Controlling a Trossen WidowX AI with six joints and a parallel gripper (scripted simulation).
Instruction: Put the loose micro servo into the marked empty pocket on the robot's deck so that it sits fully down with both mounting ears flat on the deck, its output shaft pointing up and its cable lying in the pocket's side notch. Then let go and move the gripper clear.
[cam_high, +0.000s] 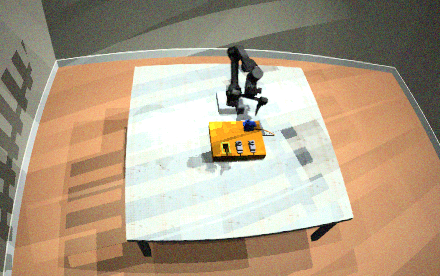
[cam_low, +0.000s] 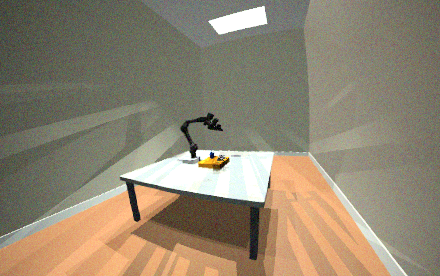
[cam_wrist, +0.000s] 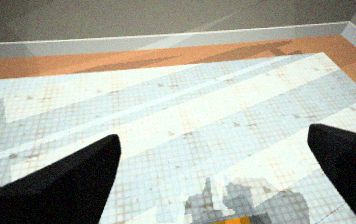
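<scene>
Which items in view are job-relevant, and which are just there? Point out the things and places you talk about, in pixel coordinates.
Job:
- blue servo (cam_high: 249, 125) (cam_low: 212, 155), loose on the deck
- orange deck (cam_high: 227, 134) (cam_low: 206, 163)
- yellow-marked pocket (cam_high: 226, 148), empty
- claw (cam_high: 259, 111) (cam_wrist: 211, 137), open

Just there:
- two grey-white units seated beside the pocket
- ceiling light panel (cam_low: 240, 20)

Table (cam_high: 165, 200) (cam_low: 170, 175) (cam_wrist: 165, 115) only supports.

Matt black gripper fingers.

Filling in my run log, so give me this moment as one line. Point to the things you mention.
gripper (cam_high: 261, 106) (cam_low: 220, 127): open, nothing held | blue servo (cam_high: 249, 125) (cam_low: 212, 155): on orange deck (cam_high: 225, 135) (cam_low: 206, 163), outside pocket | marked pocket (cam_high: 226, 148): unfilled | task: servo not placed
</scene>
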